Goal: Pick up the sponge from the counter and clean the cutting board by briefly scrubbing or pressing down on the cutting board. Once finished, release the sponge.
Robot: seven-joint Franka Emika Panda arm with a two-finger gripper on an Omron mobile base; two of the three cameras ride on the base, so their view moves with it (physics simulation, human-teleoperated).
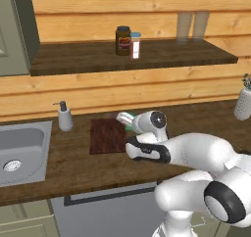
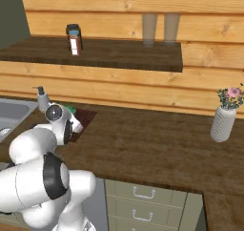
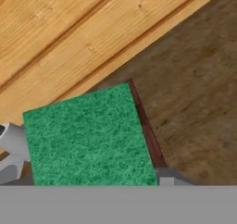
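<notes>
The green-topped sponge [image 3: 88,137] is low over the far right part of the reddish-brown cutting board [image 1: 107,135] that lies on the dark wooden counter [image 1: 73,167]. My gripper [image 3: 92,165] reaches down over it, with one grey finger [image 3: 11,146] against each side of the sponge; whether they press it I cannot tell. A strip of the board [image 3: 147,126] shows beside the sponge. From the left base, the gripper [image 1: 126,121] hangs over a sliver of green sponge [image 1: 128,128]. In the right base view the white arm hides most of the board [image 2: 86,116].
A soap dispenser [image 1: 64,117] and a steel sink [image 1: 19,150] lie left of the board. A white flower vase [image 2: 224,122] stands far right. The wall shelf [image 1: 132,57] above carries a jar [image 1: 123,40], a shaker [image 1: 136,45] and two glasses [image 2: 159,28].
</notes>
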